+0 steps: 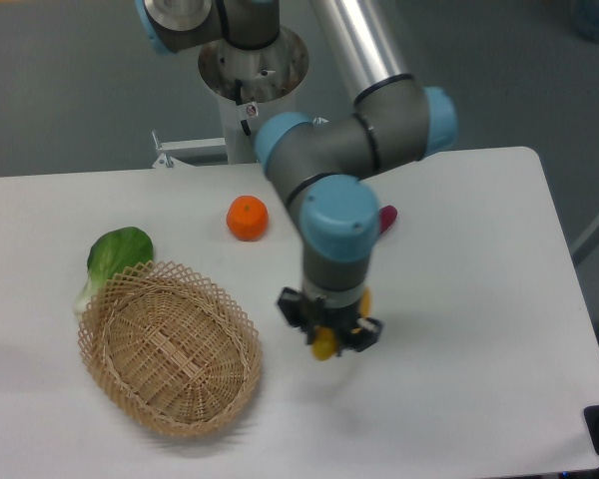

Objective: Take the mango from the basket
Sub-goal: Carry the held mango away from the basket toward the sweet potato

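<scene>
One mango (325, 344) sits clamped in my gripper (329, 334), held above bare table right of the basket (170, 349), high enough that it touches neither basket nor tabletop.

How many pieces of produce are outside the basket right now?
4. The mango is held in the tool right of the basket; the orange and leafy green lie behind it; the red-purple vegetable is mostly hidden behind the arm.
</scene>
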### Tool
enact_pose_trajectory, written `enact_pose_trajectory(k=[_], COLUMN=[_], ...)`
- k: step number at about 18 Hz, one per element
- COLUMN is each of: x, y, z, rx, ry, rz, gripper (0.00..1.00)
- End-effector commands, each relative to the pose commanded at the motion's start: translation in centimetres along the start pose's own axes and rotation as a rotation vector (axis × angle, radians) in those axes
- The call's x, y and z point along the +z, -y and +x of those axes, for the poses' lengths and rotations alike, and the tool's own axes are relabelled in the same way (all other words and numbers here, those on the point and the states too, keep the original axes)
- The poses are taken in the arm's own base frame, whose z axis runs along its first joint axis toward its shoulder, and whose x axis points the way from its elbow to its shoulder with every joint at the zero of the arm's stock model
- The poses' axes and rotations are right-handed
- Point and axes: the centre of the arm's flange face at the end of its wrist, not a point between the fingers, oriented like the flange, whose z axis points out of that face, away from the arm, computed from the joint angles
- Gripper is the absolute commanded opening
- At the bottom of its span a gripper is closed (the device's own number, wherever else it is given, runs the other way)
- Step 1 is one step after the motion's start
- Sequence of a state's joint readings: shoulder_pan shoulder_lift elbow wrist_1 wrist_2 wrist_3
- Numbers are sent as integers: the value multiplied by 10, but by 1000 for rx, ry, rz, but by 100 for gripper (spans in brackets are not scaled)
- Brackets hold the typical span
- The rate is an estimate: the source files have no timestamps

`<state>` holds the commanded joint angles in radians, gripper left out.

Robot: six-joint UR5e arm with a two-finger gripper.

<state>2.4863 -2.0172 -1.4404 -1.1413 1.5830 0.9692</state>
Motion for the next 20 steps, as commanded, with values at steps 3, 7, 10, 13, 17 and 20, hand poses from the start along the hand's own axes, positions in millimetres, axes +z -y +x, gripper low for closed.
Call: enact_pose_trajectory(k=[3,7,10,13,17,20], x=[1,5,10,15,19,24], y=[-35,-70,-90,-107,-125,-127], z=[-34,-73,-96,-110,-123,-125], rx=[75,163,170,205,186,206], ry=[2,6,8,4,1,-6], rz=[-8,-12,-18,-25,-27,-31], gripper=[26,27,28,29,30,30])
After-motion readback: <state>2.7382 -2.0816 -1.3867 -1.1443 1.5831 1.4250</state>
